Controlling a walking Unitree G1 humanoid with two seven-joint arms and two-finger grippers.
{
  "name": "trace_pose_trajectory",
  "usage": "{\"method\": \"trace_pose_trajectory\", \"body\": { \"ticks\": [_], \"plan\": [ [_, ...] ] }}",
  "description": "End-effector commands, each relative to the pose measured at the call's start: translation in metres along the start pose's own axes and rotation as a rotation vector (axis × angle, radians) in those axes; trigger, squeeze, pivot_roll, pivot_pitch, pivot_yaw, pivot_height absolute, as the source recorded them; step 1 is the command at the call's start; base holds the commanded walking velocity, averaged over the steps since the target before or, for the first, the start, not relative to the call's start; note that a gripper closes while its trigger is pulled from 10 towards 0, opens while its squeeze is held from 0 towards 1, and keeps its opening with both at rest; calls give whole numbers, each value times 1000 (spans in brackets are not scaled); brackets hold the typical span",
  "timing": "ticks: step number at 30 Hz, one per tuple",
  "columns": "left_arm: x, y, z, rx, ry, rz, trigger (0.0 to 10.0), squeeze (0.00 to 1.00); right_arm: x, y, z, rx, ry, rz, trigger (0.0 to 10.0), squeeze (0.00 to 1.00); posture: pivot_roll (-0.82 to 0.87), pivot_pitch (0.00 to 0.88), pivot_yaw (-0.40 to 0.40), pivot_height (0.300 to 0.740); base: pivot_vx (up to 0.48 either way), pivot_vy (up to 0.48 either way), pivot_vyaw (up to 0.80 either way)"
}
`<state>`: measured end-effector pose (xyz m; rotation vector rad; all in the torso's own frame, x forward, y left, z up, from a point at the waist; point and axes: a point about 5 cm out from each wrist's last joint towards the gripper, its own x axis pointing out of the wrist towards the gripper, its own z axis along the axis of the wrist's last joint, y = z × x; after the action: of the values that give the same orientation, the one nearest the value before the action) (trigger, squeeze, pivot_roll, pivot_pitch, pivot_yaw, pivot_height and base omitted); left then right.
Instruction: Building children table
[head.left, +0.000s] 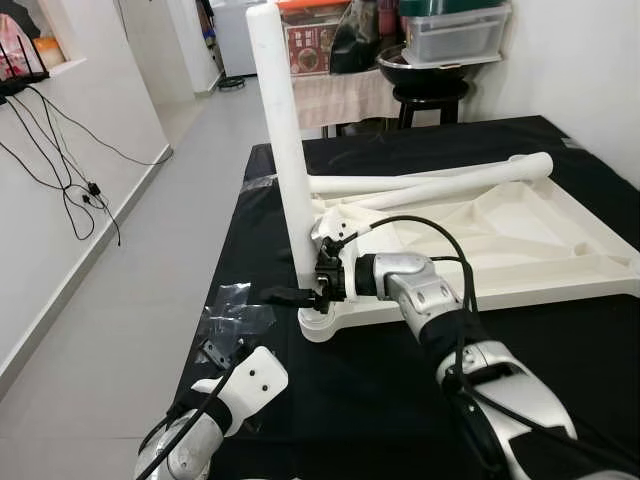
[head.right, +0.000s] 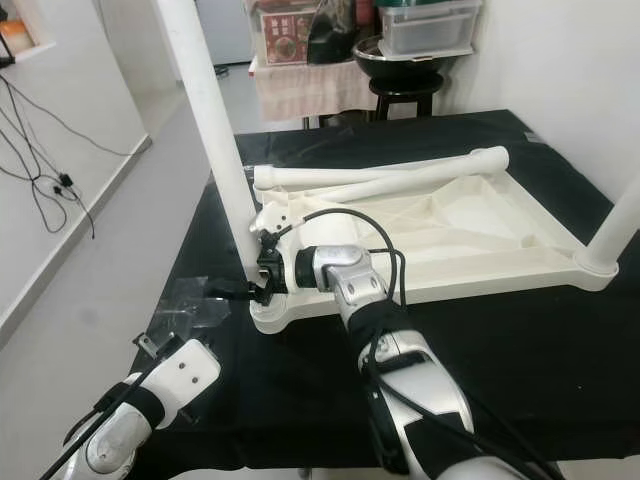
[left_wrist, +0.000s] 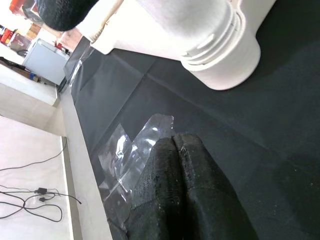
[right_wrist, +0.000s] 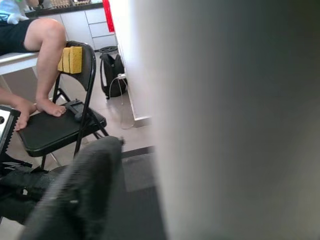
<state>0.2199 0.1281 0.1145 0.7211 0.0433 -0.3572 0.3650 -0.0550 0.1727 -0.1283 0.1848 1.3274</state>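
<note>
Your right gripper (head.left: 312, 292), at centre frame, reaches to the foot of the upright leg (head.left: 285, 140), fingers spread around it as far as the blurred wrist view lets you judge, probably to steady or twist it into the corner socket (head.left: 325, 318). The tabletop (head.left: 520, 250) lies upside down, right of centre, with two loose legs (head.left: 430, 182) across it. Your left gripper (left_wrist: 182, 195), lower left, hangs idle with fingers pressed together over plastic wrap (left_wrist: 135, 150). Black cloth (head.left: 330, 400) covers the surface; cables (head.left: 70, 190) trail along the white wall at left.
</note>
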Motion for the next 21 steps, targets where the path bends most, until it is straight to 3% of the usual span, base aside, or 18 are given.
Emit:
{"method": "trace_pose_trajectory", "body": {
  "ticks": [1,9,13,14,15,16,17,19,20,21],
  "plan": [
    [-1,1,-7,14,23,-7,10000,0,11,8,-3,19,-2,73,0,0,-21,0,85,740,0,0,0],
    [-1,-2,-4,13,18,-7,10000,0,2,0,-10,48,-27,-40,0,0,-32,0,77,740,0,0,0],
    [-4,-2,-2,13,16,-7,10000,0,-4,-1,-24,89,-14,-173,0,0,-43,5,73,740,0,0,0],
    [-5,-2,-2,13,15,-7,10000,0,-4,-1,-37,158,26,-308,0,0,-42,6,72,740,0,0,0],
    [-5,-2,-2,13,15,-7,10000,0,-4,-1,-37,158,26,-308,0,0,-42,6,72,740,0,0,0],
    [-6,-1,-2,13,15,-7,10000,0,-9,-2,-47,183,33,-622,0,0,-45,17,75,740,0,0,0],
    [-7,0,-2,13,14,-7,10000,0,-12,17,-56,187,26,-774,0,0,-53,24,85,740,0,0,0],
    [-7,0,-2,13,14,-7,10000,0,-12,17,-56,187,26,-774,0,0,-53,24,85,740,0,0,0],
    [-8,1,-3,12,14,-7,10000,0,-19,33,-57,181,9,-889,0,0,-58,25,85,740,0,0,0],
    [-8,1,-3,12,14,-7,10000,0,-19,33,-57,181,9,-889,0,0,-58,25,85,740,0,0,0]
  ]
}}
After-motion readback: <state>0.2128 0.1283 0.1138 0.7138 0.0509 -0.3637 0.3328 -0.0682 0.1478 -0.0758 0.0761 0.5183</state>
